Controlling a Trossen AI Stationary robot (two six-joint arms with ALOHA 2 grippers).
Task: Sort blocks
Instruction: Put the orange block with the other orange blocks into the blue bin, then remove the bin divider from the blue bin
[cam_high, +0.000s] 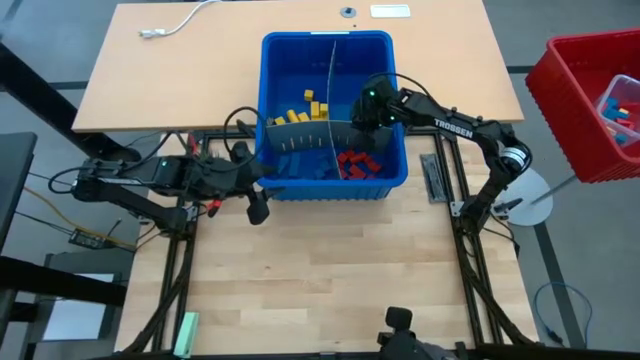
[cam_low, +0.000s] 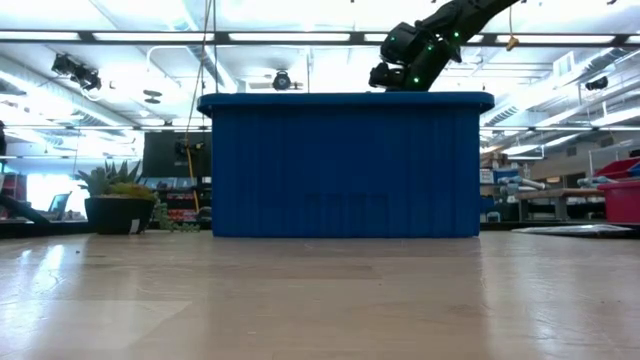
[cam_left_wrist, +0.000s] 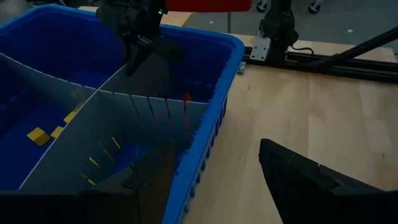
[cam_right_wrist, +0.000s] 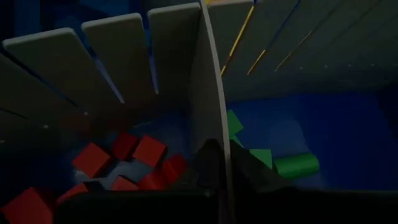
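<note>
A blue bin (cam_high: 330, 38) stands mid-table, split into compartments by grey ridged dividers (cam_high: 320, 132). Yellow blocks (cam_high: 300, 110) lie in its far left compartment and red blocks (cam_high: 352, 162) in its near right one. The right wrist view shows the red blocks (cam_right_wrist: 124, 162) on one side of a divider (cam_right_wrist: 208, 81) and green blocks (cam_right_wrist: 292, 165) on the other. My right gripper (cam_high: 368, 115) reaches down into the bin's right half, shut at that divider's top edge. My left gripper (cam_high: 258, 207) hangs open outside the bin's near left corner, with nothing between its fingers. My right gripper pinches the top edge of the grey divider (cam_right_wrist: 219, 146) between the red and green compartments, one dark finger (cam_right_wrist: 249, 171) on each side of the thin panel. The fingers slant down from the bin's right side. The divider stands upright in the bin.
A red basket (cam_high: 590, 100) holding more blocks stands off the table's right edge. A white cable (cam_high: 180, 22) lies at the far left and a pale green bar (cam_high: 186, 330) at the near left. Black frame rails (cam_high: 470, 250) flank bare wood (cam_high: 320, 270) in front of the bin.
</note>
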